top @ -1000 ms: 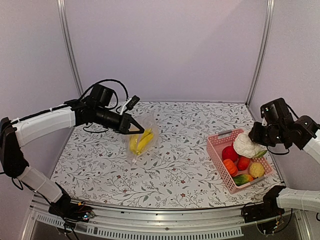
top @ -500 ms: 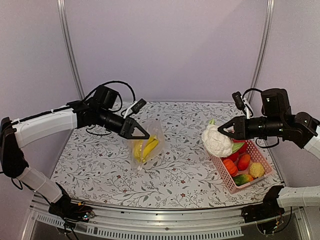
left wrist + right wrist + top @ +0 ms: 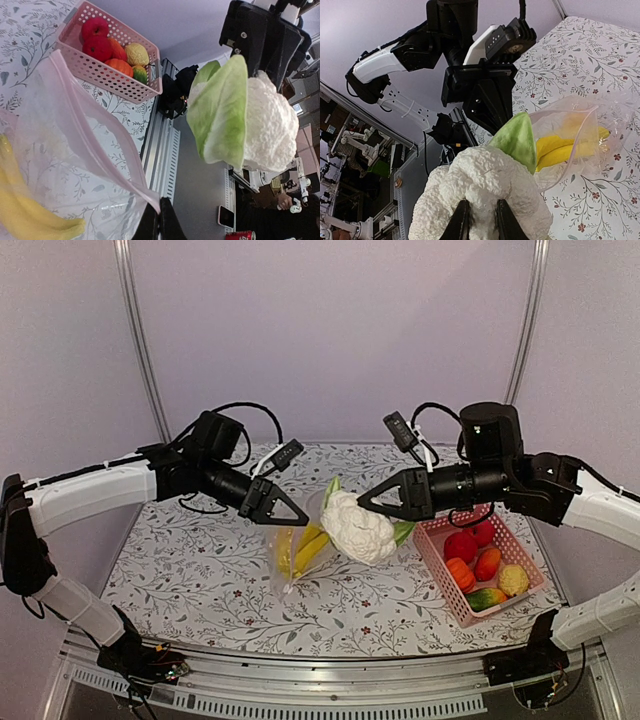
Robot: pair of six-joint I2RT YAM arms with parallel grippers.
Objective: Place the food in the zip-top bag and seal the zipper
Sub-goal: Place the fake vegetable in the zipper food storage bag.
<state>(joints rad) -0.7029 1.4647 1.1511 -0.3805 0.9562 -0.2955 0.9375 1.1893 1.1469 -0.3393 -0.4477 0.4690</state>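
Above the middle of the worktop (image 3: 400, 592), carries the cauliflower (image 3: 358, 528) pinched in the right tool (image 3: 372, 504), leaf tip toward the zip-top bag (image 3: 292, 558) and long axis roughly level, just beside the mouth held up by the left tool (image 3: 296, 519) clamped on its rim; next likely calls for easing it in beside the banana (image 3: 308, 550).
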